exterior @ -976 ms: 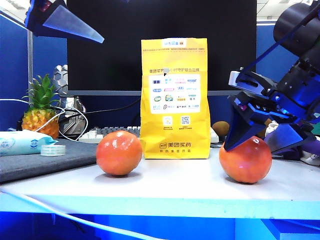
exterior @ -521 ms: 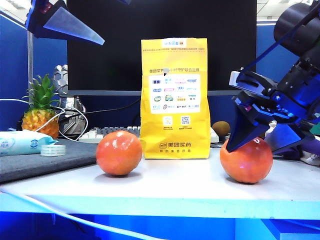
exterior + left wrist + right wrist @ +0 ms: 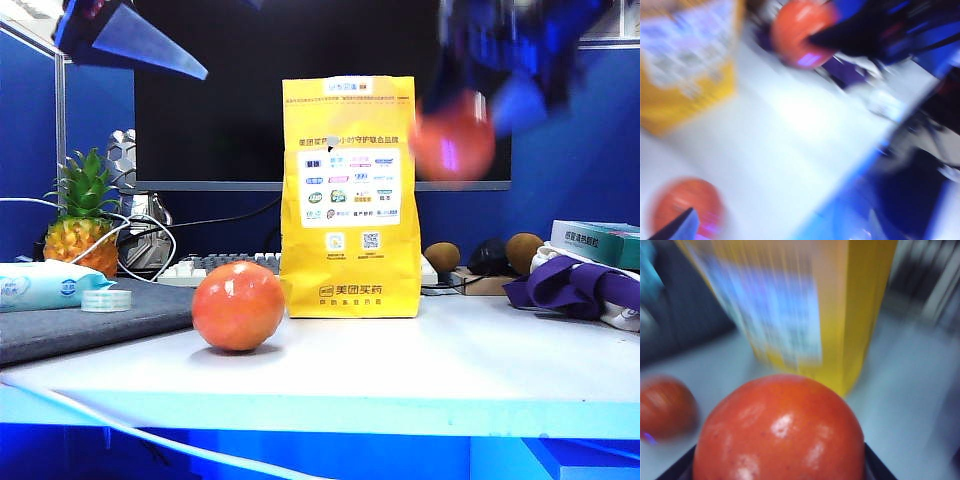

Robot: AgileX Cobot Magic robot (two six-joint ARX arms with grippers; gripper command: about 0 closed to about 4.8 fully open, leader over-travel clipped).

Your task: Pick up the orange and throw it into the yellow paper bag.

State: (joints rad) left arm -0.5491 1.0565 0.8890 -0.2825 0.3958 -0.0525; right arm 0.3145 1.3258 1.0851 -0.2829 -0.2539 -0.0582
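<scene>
The orange hangs blurred in the air, level with the upper part of the yellow paper bag and just right of it. My right gripper is shut on it from above, its dark blue body smeared by motion. In the right wrist view the orange fills the space between the black fingers, with the yellow paper bag just beyond. My left gripper hangs high at the far left, open and empty. One of its fingers shows over the other fruit.
A paler round fruit sits on the white table left of the bag. A pineapple, wipes pack and tape roll stand at the left. Purple cloth, a box and kiwis lie at the right.
My right gripper closed on the orange at the table's right side and lifted it up and leftwards to beside the bag's top. The left gripper stayed high at the left.
</scene>
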